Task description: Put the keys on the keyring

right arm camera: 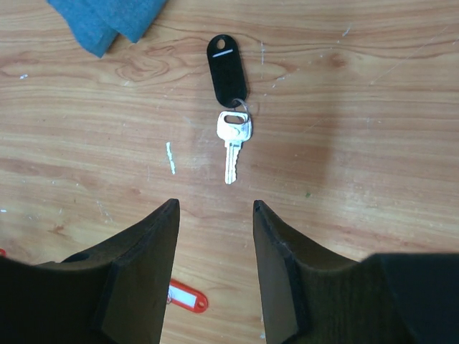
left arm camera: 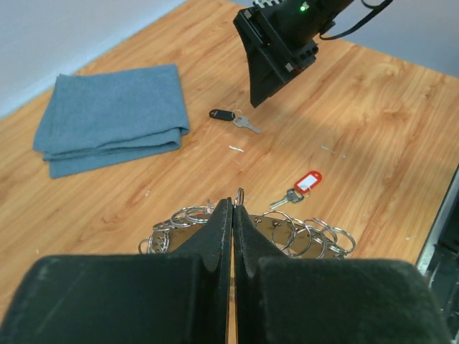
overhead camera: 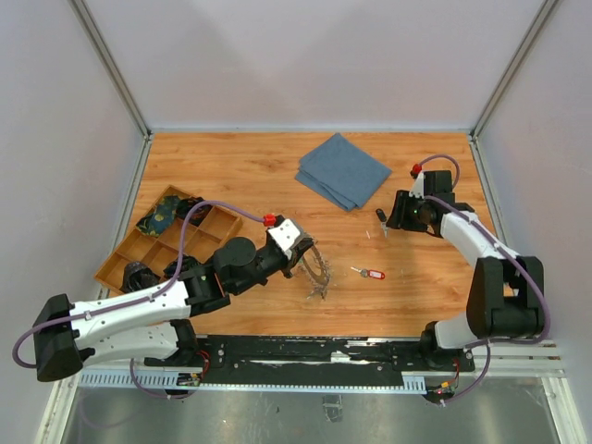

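Two tools are at work, and the step in hand looks like picking up the next key. The right tool [right arm camera: 215, 208] hovers over the small silver key with a black oval plastic tag [right arm camera: 234, 136], which lies flat on the wooden bench [overhead camera: 231, 166] near the folded blue cloth [overhead camera: 342, 169]. Its jaws stand part-way apart, nothing between them, and the key sits just ahead of the gap, blade pointing back toward the fingers. Over on the other side, the left tool [left arm camera: 233, 204] is pinched tight on the rim of the large flat silvery metal keyring [left arm camera: 287, 233], which seems to be tipped up on edge near the middle front of the bench, with its jagged loops fanning out below the fingertips. A second key with a red plastic tag [overhead camera: 368, 273] waits on the bench just beside the keyring. The right arm reaches in from its base, forearm angled inward and wrist pitched down at the bench. The left arm stretches low and long across the front, wrist rolled toward the centre. By my reading, the next move calls for the right tool to drop straight down, line its jaws across the thin key and close gently, since a flat key on wood gives little to bite on. Then it has to carry the key across to the ring.
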Available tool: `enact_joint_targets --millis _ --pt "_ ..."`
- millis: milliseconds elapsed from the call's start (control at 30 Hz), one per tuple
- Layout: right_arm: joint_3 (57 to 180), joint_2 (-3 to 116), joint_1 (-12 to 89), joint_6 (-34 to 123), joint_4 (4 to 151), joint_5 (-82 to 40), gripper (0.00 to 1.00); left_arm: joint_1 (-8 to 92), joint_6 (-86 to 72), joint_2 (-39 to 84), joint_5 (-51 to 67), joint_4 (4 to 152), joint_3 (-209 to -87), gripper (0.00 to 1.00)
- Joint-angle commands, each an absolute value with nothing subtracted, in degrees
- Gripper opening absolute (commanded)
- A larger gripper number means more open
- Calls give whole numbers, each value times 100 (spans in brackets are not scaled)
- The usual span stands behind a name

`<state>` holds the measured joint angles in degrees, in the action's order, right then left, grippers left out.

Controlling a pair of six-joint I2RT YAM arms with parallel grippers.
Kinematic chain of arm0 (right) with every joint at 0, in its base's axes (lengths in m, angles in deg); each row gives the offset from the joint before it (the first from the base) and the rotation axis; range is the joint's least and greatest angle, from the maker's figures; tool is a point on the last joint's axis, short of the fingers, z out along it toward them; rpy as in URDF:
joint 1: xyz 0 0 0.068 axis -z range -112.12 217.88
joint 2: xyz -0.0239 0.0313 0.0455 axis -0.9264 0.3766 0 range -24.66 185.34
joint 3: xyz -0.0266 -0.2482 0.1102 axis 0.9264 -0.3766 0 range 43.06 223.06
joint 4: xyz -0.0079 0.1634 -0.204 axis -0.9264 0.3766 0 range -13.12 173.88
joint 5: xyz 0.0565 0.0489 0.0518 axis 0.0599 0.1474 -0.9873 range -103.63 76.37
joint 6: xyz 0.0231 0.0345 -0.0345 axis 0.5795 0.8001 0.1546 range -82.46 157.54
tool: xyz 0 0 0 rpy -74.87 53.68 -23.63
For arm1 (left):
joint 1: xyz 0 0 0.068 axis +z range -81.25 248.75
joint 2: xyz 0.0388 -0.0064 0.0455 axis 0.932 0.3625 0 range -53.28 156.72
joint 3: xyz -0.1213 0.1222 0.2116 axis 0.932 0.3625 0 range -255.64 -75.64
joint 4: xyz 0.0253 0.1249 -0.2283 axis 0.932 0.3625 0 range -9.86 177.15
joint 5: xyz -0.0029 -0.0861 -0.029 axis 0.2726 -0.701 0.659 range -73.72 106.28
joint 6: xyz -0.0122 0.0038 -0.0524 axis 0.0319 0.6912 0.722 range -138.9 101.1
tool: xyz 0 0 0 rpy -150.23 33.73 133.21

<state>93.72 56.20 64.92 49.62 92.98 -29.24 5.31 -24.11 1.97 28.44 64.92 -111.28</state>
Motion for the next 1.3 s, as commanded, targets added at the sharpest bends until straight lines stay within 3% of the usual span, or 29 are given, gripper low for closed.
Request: enact_joint_targets --millis 0,533,867,1267 --pt "9629 6128 6735 5197 8840 -3448 46 569 -1732 354 2916 6933 -11511 1" --pt "10140 7462 6841 5120 8430 -3403 39 561 -1915 323 2621 6775 -11449 0" --pt "10173 7665 6841 5184 8324 -3593 25 559 -1916 370 2547 6788 -11461 0" --pt "10213 7845 6841 5193 8300 -3732 19 564 -1922 399 2495 6815 -11488 1"
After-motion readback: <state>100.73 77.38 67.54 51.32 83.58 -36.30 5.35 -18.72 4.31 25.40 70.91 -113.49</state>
